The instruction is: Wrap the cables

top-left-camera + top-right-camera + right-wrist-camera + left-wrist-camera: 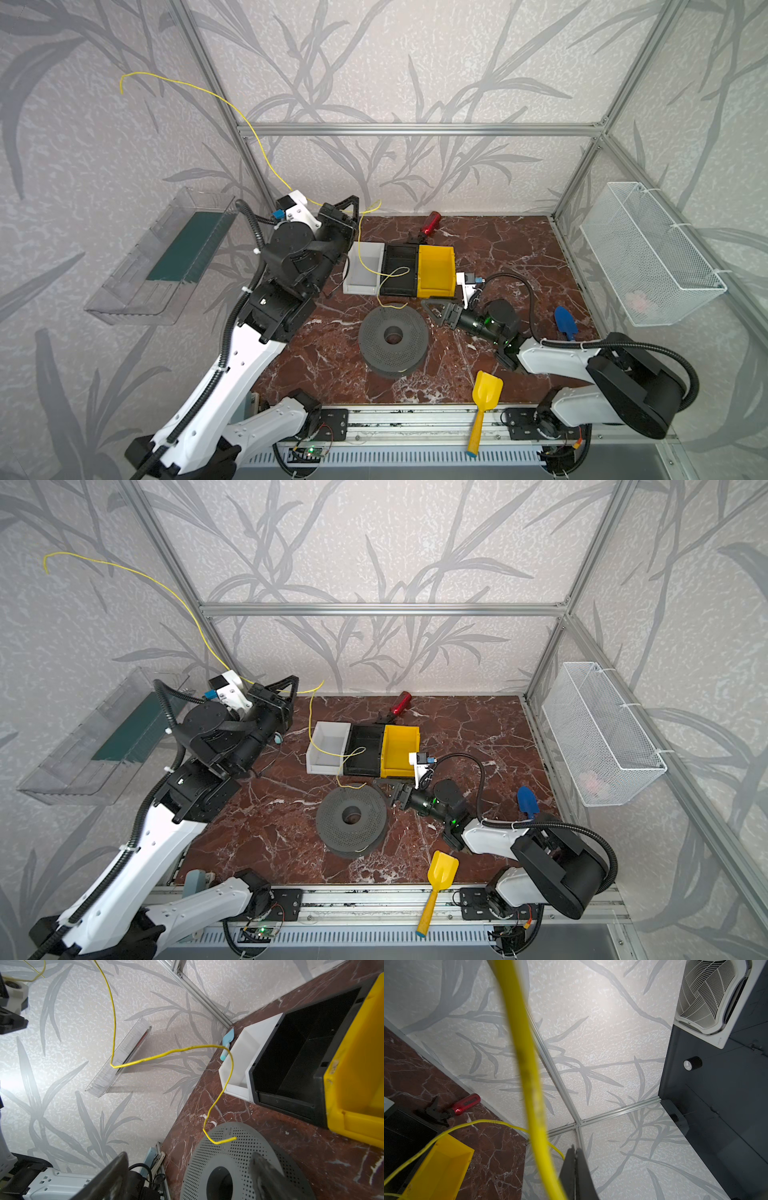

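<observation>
Open red-brown marble tabletop round grey perforated spool; L gripper by back wall pinches thin yellow wire; R gripper agape, wire tip just ahead.

A white plastic bin, a black plastic bin and a yellow plastic bin stand touching in a row on the red-brown marble tabletop.

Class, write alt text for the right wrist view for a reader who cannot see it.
A thin yellow cable hangs in loose curves, ending over a grey perforated spool before the open right gripper, beside a row of three bins.
</observation>
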